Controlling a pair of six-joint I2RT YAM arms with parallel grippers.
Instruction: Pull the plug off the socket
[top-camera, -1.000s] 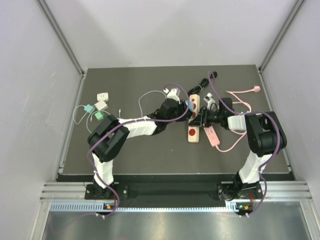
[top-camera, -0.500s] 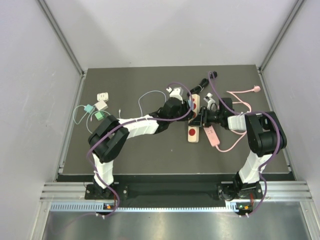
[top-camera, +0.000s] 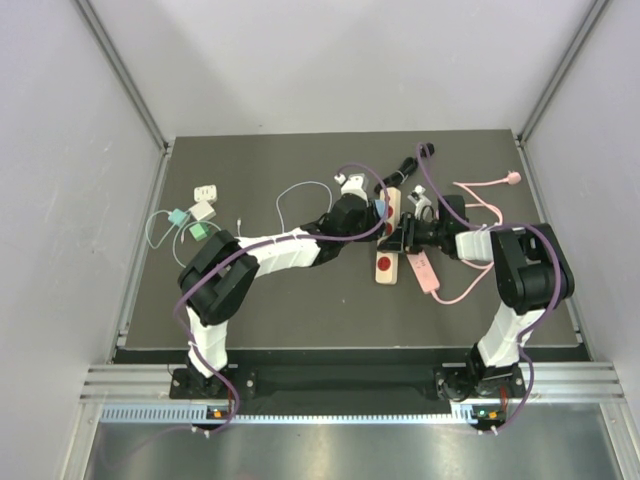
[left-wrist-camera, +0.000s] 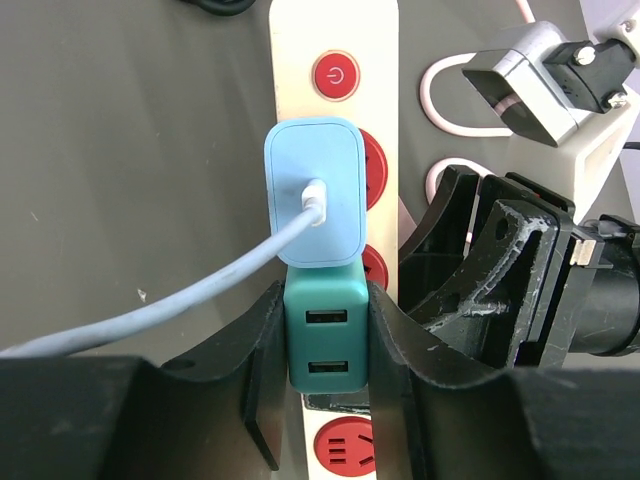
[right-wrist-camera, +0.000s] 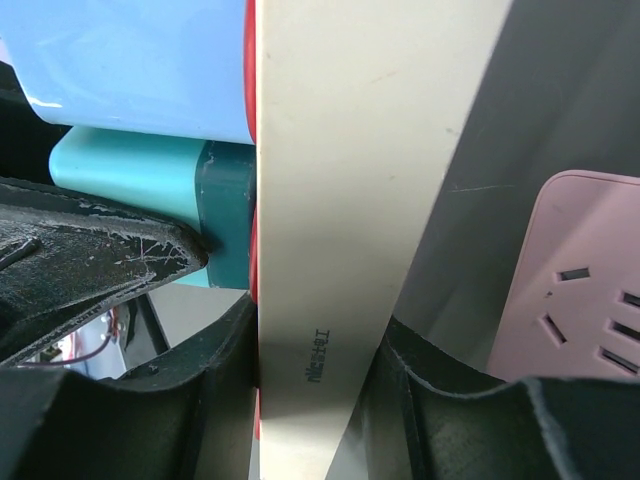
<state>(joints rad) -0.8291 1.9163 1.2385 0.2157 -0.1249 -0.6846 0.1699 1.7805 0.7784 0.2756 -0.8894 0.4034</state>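
Note:
A cream power strip (left-wrist-camera: 335, 30) with red sockets lies at the middle of the mat (top-camera: 386, 270). A teal plug (left-wrist-camera: 327, 335) with two USB ports stands in one socket, and my left gripper (left-wrist-camera: 325, 300) is shut on its two sides. Just beyond it a light blue plug (left-wrist-camera: 315, 190) with a pale cable sits in the neighbouring socket. My right gripper (right-wrist-camera: 320, 340) is shut across the power strip's body (right-wrist-camera: 340, 200) from the right. In the right wrist view the teal plug (right-wrist-camera: 130, 175) sits flush against the strip's face.
A pink power strip (top-camera: 423, 270) with its pink cable (top-camera: 480, 190) lies right of the cream one. A black cable (top-camera: 405, 165) runs off behind. Several small chargers (top-camera: 203, 210) lie at the mat's left side. Grey walls stand round the mat.
My left gripper has closed a little on the teal plug. The right gripper and the strip have not moved.

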